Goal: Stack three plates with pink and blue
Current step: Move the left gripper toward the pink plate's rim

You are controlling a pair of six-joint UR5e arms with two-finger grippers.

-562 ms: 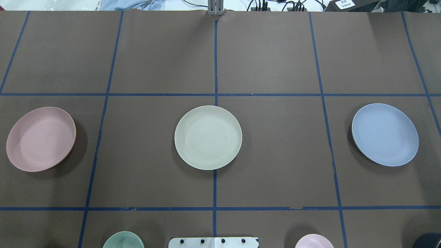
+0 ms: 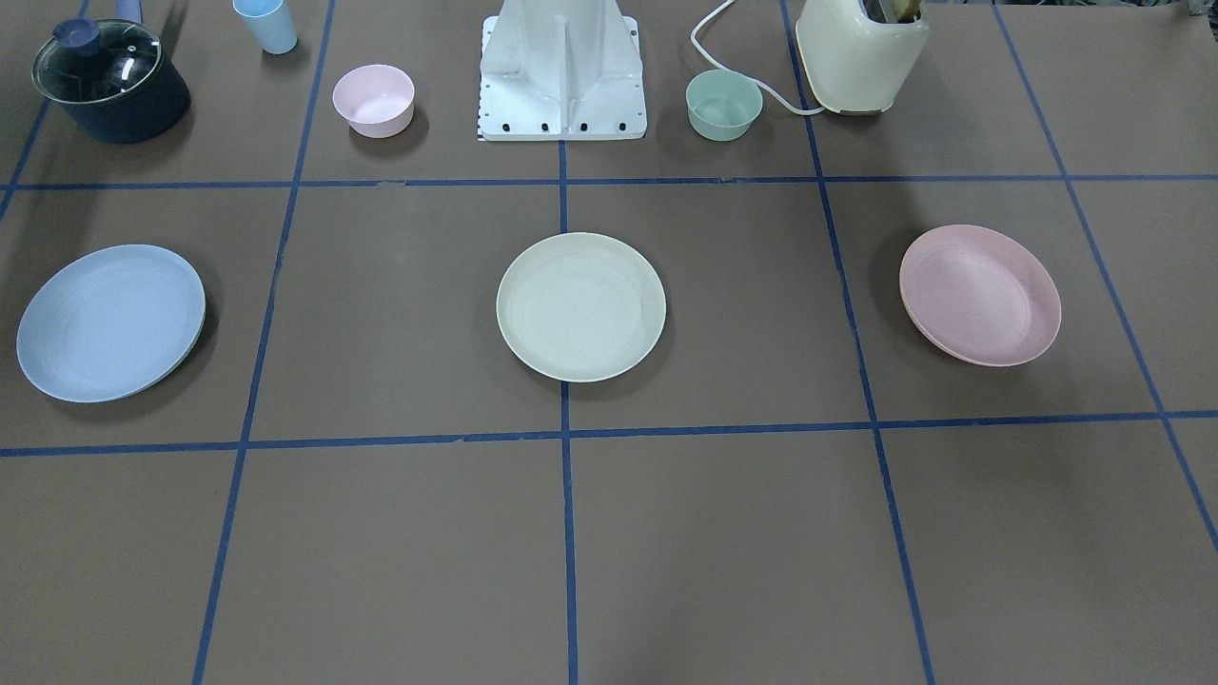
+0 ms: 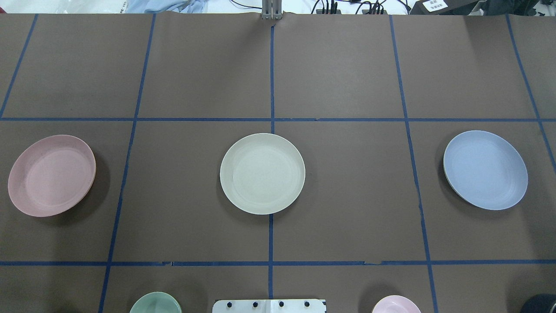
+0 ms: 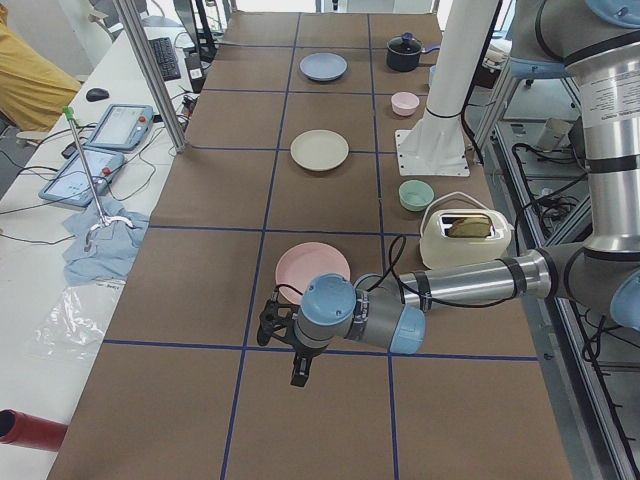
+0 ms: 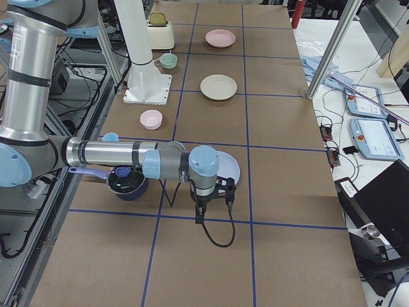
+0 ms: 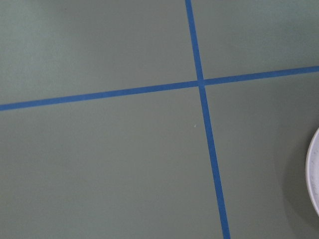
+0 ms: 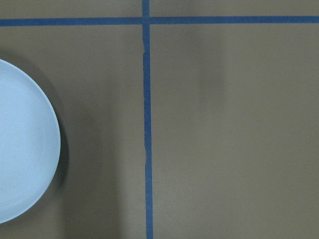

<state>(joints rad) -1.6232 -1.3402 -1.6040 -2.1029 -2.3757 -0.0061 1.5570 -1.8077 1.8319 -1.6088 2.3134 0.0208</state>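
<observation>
Three plates lie apart in a row on the brown table. The pale pink plate (image 3: 51, 175) is on the left, the cream-white plate (image 3: 262, 173) in the middle, the light blue plate (image 3: 485, 170) on the right. My left gripper (image 4: 277, 328) hovers just past the pink plate (image 4: 312, 268), and it is open. My right gripper (image 5: 222, 190) hovers at the blue plate (image 5: 231, 167), partly hiding it, and it is open too. The right wrist view shows the blue plate's edge (image 7: 22, 144). The left wrist view shows a pale plate rim (image 6: 314, 179).
Near the robot base (image 2: 561, 76) stand a small pink bowl (image 2: 373, 99), a small green bowl (image 2: 724, 104), a cream toaster (image 2: 861, 52), a dark lidded pot (image 2: 109, 81) and a blue cup (image 2: 266, 24). Blue tape lines cross the table.
</observation>
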